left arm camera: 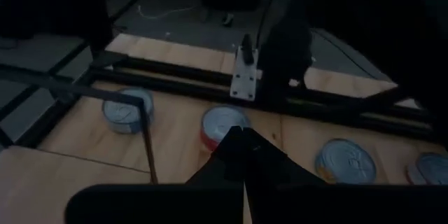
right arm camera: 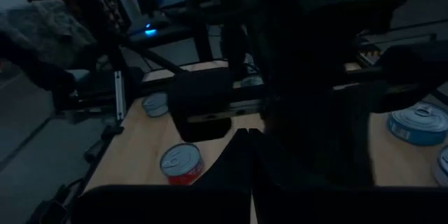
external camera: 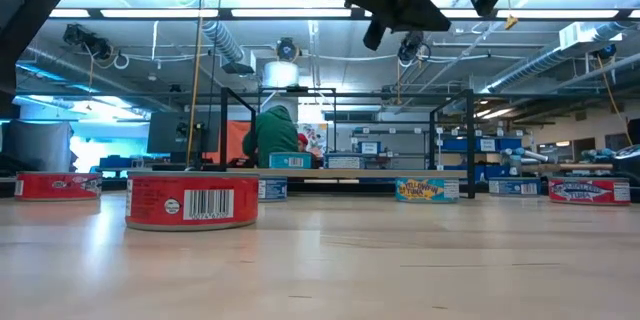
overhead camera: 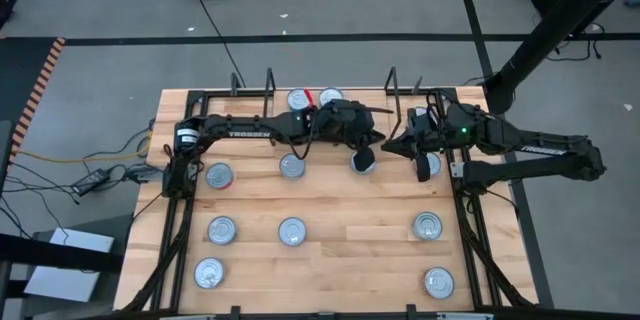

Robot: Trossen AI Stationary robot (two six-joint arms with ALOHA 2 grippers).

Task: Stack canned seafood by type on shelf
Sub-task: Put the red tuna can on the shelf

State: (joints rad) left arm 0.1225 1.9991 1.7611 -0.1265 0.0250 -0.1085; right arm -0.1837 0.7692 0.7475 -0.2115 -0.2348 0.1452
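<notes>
The canned seafood lies spread over the light wooden table, about a dozen flat tins with silver lids. Two tins sit side by side on the shelf at the far edge, between thin black wire uprights; both of them show blue sides. The other tins stand apart in loose rows from the middle toward the near edge.

In the low view the nearest tin is red with a white barcode panel; its small print cannot be read. Farther back a teal tin carries yellow lettering too small to make out, and a red tin stands at the right.

The left gripper hovers above the middle of the table, fingers closed and empty. The right gripper faces it just beside, fingers likewise closed on nothing. "TROSSEN" is printed on the left arm.

A person in a green hooded top stands in the room behind.
</notes>
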